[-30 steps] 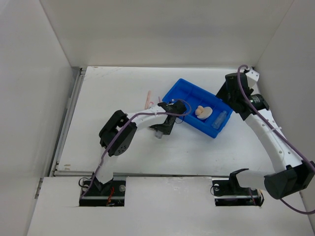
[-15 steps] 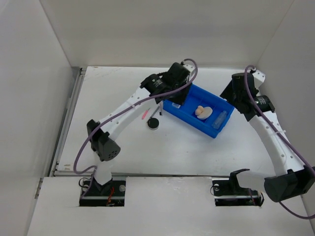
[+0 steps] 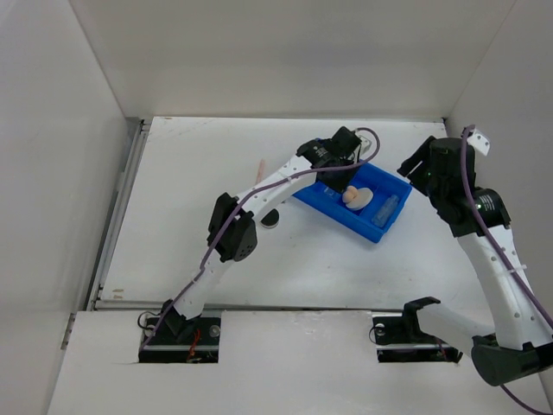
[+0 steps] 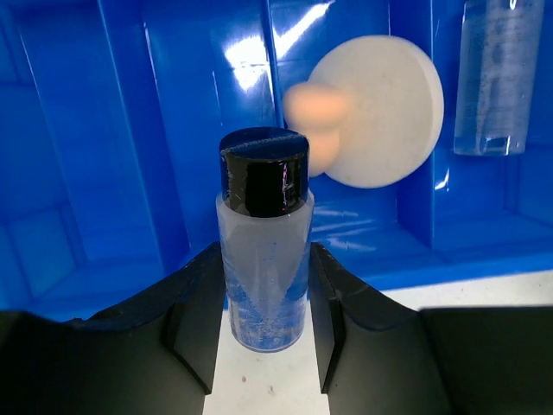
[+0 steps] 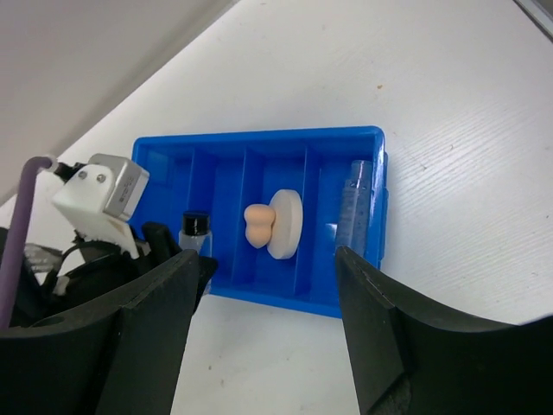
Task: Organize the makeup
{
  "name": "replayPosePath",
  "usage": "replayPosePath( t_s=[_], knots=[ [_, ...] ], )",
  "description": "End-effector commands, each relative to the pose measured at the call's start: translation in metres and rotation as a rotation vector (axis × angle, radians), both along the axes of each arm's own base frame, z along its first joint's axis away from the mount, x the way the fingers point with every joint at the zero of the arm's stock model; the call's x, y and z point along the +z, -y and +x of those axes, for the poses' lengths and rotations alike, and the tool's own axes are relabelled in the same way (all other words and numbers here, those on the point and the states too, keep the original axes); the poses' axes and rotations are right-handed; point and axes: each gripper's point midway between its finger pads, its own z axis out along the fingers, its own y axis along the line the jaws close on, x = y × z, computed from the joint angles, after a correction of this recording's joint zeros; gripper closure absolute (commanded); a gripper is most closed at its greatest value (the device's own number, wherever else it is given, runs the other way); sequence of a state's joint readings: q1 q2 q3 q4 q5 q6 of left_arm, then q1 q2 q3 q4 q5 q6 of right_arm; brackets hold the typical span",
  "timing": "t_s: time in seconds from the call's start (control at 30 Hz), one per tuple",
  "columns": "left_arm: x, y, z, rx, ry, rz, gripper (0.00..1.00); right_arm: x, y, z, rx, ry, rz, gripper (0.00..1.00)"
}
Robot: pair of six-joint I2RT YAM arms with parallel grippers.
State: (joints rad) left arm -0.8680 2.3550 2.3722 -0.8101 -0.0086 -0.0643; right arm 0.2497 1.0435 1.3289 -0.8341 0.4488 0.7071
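My left gripper (image 3: 335, 175) is shut on a clear small bottle with a black cap (image 4: 264, 251) and holds it over the left part of the blue tray (image 3: 393, 181). The bottle also shows in the right wrist view (image 5: 193, 232). A beige teardrop sponge (image 3: 352, 197) lies against a white round puff (image 4: 380, 112) in a middle compartment. A clear tube (image 3: 386, 207) lies in the right compartment. A black round compact (image 3: 270, 218) and a pink slim stick (image 3: 259, 169) lie on the table left of the tray. My right gripper (image 5: 268, 320) is open and empty, above the table beside the tray.
White walls close in the table at the back and on both sides. The left arm stretches diagonally across the table from its base to the tray. A metal rail (image 3: 121, 207) runs along the table's left edge.
My left gripper has gone from the table near the compact, up over the tray's far left, to the tray with the bottle in it. My right gripper has drawn back to the right.
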Motion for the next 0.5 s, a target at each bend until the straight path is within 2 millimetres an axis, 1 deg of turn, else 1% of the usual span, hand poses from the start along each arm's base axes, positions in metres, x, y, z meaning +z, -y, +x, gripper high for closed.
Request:
replayPosePath(
  t_s=[0.0, 0.03, 0.07, 0.1, 0.13, 0.17, 0.2, 0.23, 0.27, 0.3, 0.33, 0.37, 0.4, 0.43, 0.47],
  knots=[
    [0.051, 0.021, 0.022, -0.038, 0.129, -0.135, 1.00, 0.013, 0.004, -0.010, -0.022, 0.036, 0.024, 0.30],
    [0.048, 0.023, 0.023, -0.038, 0.128, -0.134, 1.00, 0.016, 0.007, -0.012, -0.030, 0.048, 0.022, 0.30],
    [0.038, 0.026, 0.026, -0.038, 0.124, -0.130, 1.00, 0.014, 0.007, -0.013, -0.030, 0.039, 0.020, 0.30],
    [0.043, 0.024, 0.029, -0.035, 0.127, -0.142, 1.00, 0.012, 0.007, -0.015, -0.030, 0.027, 0.016, 0.30],
    [0.037, 0.027, 0.032, -0.035, 0.127, -0.142, 1.00, 0.016, 0.007, -0.015, -0.030, 0.038, 0.019, 0.30],
    [0.037, 0.027, 0.032, -0.028, 0.122, -0.146, 1.00, 0.013, 0.008, -0.017, -0.030, 0.024, 0.016, 0.30],
    [0.032, 0.031, 0.035, -0.028, 0.129, -0.154, 1.00, 0.013, 0.008, -0.017, -0.030, 0.024, 0.016, 0.30],
    [0.024, 0.029, 0.040, -0.012, 0.116, -0.148, 1.00, 0.011, 0.008, -0.018, -0.030, 0.015, 0.013, 0.30],
    [0.026, 0.030, 0.041, -0.012, 0.124, -0.157, 1.00, 0.014, 0.009, -0.020, -0.030, 0.024, 0.016, 0.30],
    [0.017, 0.033, 0.043, -0.005, 0.112, -0.152, 1.00, 0.014, 0.009, -0.020, -0.030, 0.024, 0.016, 0.30],
    [0.016, 0.031, 0.044, 0.002, 0.118, -0.147, 1.00, 0.010, 0.009, -0.020, -0.030, 0.015, 0.013, 0.30],
    [0.009, 0.028, 0.049, 0.011, 0.110, -0.137, 1.00, 0.010, 0.009, -0.020, -0.030, 0.015, 0.013, 0.30],
    [0.003, 0.030, 0.050, 0.018, 0.104, -0.139, 1.00, 0.011, 0.009, -0.024, -0.030, 0.015, 0.013, 0.30],
    [0.003, 0.030, 0.050, 0.018, 0.104, -0.139, 1.00, 0.011, 0.009, -0.024, -0.030, 0.015, 0.013, 0.30],
    [0.003, 0.027, 0.059, 0.035, 0.119, -0.142, 1.00, 0.011, 0.009, -0.024, -0.030, 0.015, 0.013, 0.30]
  ],
)
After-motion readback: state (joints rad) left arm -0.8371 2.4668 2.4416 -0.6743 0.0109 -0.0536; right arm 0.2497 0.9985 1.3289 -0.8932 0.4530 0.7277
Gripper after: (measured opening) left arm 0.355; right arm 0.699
